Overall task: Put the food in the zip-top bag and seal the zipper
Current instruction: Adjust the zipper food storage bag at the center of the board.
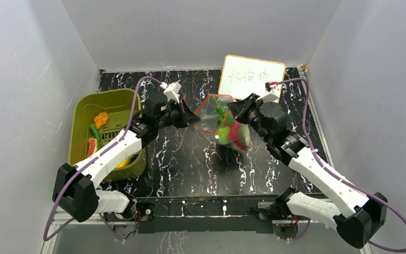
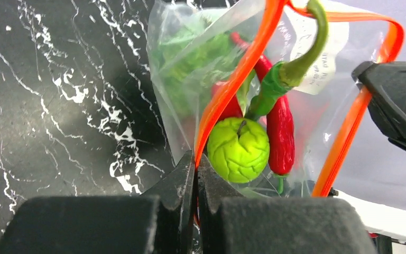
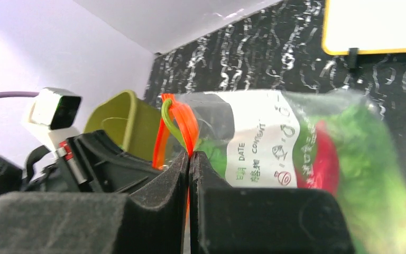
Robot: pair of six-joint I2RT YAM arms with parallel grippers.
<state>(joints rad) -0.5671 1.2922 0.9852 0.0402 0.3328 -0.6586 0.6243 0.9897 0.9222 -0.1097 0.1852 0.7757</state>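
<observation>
Hanging between left hand (image 1: 196, 118) and right hand (image 1: 232, 109), zip-top bag (image 1: 212, 112) of food (image 2: 238, 149), both clamped on its zipper (image 2: 226, 91)

The top view is bright and even, with soft light from above. The bag (image 1: 227, 124) drops a dim, fuzzy shadow on the dark table (image 1: 190, 159) just below it. In the left wrist view the green ball (image 2: 238, 150) is sharp, but the left fingers (image 2: 177, 185) at the bottom are blurry, and the clear plastic shines white in spots. In the right wrist view the bag looks smeary up close, the right fingers (image 3: 164, 185) are fuzzy, and the white board (image 3: 375, 24) glows too bright.
</observation>
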